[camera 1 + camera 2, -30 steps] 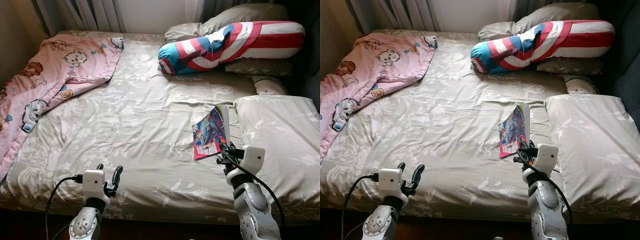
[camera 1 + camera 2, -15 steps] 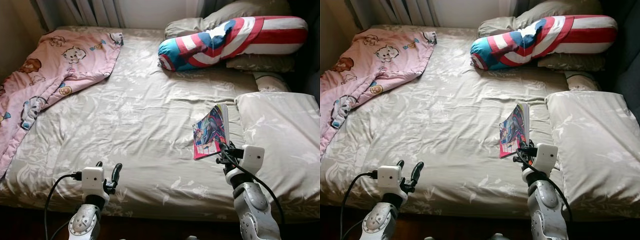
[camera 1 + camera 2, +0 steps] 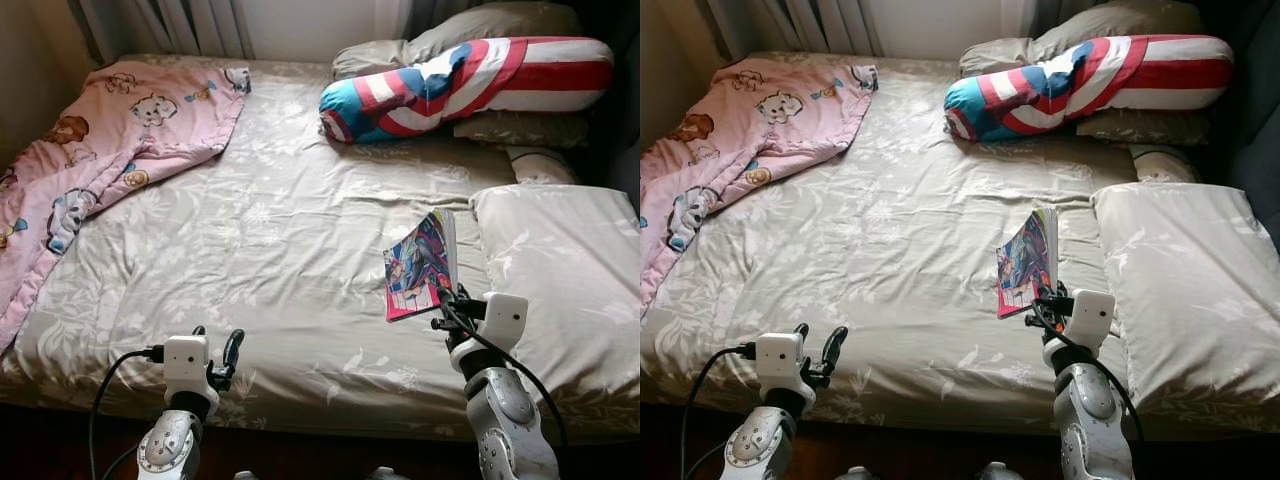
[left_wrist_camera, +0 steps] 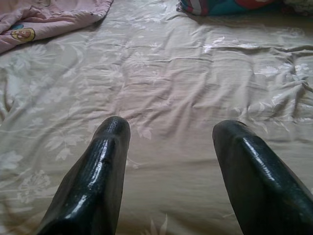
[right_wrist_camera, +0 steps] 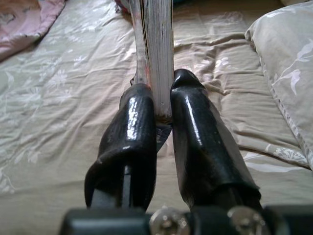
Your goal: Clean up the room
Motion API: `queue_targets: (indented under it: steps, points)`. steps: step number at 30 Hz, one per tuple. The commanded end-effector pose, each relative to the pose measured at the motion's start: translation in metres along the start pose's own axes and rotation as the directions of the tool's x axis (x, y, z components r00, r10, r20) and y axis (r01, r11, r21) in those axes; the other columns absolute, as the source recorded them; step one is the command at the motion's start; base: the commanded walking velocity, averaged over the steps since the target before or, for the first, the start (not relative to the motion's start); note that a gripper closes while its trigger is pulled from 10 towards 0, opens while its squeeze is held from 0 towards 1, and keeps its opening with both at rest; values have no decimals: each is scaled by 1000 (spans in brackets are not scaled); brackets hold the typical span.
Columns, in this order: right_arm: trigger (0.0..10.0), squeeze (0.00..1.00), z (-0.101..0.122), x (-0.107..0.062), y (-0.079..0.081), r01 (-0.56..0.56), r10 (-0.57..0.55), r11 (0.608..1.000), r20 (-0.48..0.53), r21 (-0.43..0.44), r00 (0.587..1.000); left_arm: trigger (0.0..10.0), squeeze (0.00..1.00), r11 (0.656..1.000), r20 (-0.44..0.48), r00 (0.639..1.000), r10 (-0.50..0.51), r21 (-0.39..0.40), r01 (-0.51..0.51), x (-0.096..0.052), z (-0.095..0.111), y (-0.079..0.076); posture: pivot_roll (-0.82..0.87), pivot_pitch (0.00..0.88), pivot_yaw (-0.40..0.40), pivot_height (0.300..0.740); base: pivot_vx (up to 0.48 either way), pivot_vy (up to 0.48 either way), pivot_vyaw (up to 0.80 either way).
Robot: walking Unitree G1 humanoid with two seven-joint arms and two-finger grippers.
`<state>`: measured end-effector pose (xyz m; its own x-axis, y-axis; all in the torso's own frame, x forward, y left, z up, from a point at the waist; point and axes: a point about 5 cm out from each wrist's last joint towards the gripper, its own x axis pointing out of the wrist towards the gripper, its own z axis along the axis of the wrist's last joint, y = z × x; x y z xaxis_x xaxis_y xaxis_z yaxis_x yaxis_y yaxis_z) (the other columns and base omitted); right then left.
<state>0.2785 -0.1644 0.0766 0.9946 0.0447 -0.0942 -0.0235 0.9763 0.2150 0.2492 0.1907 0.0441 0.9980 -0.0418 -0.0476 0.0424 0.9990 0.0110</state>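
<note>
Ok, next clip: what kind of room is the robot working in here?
A bedroom, most likely. A wide bed with a beige floral sheet takes up the scene, with a pink cartoon-print blanket bunched at one side and a red, white and blue striped bolster among beige pillows. Curtains hang behind.

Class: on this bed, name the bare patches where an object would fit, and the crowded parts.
Bare sheet lies between pink blanket, striped bolster and comic book, held by the right gripper. Crowded: the pillows side.

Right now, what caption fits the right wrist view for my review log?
Right tool shut on an upright comic book above the floral bedsheet, pillow alongside.
</note>
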Motion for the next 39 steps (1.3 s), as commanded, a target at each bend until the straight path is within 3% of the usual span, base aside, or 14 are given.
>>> queue_targets:
  steps: [1, 39]
  points:
    - [10000, 0, 10, 1, 2, -15, 16, 1000, 46, -14, 999, 10000, 0, 1000, -15, 1000, 7, -6, -7, -2, -1, 2, -8, 181, -37, 666, 0, 0, 0]
    - [10000, 0, 9, 0, 9, -41, 42, 999, 57, -16, 997, 10000, 0, 1000, -61, 998, 2, 9, -2, -1, -5, 1, -8, 180, -37, 646, 0, 0, 0]
